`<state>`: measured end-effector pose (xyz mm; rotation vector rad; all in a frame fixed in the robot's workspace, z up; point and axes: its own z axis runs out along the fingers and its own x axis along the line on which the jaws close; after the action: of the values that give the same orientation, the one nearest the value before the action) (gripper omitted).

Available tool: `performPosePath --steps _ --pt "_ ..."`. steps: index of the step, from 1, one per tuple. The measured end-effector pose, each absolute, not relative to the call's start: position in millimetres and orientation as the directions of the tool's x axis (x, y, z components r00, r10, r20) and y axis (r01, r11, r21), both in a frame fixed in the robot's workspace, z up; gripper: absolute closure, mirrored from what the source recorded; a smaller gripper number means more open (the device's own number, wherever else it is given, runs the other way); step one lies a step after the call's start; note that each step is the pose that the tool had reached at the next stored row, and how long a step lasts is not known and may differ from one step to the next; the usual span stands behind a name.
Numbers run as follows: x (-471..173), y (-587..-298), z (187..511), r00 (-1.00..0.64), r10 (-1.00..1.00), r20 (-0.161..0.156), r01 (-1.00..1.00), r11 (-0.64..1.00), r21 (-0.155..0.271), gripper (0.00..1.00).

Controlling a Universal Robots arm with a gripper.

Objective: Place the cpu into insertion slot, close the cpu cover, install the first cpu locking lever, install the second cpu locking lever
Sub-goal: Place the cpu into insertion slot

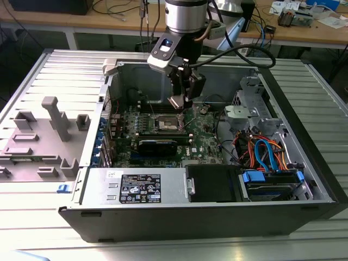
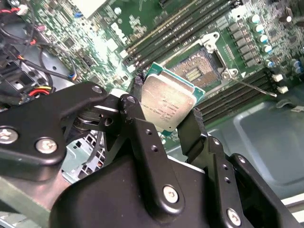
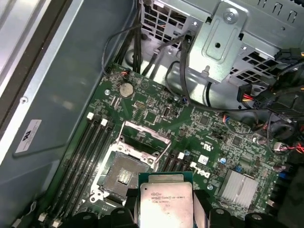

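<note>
Holding the cpu [image 2: 167,97] clamped by its edges between the two black fingers [image 2: 142,128], the gripper [image 2: 164,107] is hanging inside the open computer case [image 1: 228,217], and I am watching the gap below it. The insertion slot [image 3: 122,178] is lying beneath and a little beyond the fingertips, apart from the chip, its dark centre bare. The cpu cover [image 3: 145,137] is standing raised at the slot's far edge from the fingers, so the way in is looking open. I am worrying mostly about alignment: in the second wrist view the chip is looking turned against the socket's rim, though the camera angle may be causing that. Going down skewed, a corner could be catching the silver rim or pressing on the contacts. The fingers are straddling the chip's sides, so I am judging they could be fouling the raised cover or the thin lever [image 2: 256,88] just beside the slot. An edge grip could also be letting the chip slip
</note>
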<state>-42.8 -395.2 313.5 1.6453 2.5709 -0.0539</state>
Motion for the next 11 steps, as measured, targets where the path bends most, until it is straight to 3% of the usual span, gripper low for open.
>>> performPosePath --steps 11 --pt "-42.8 -395.1 311.8 -0.308 0.947 -0.091 0.95 0.31 0.019 0.45"
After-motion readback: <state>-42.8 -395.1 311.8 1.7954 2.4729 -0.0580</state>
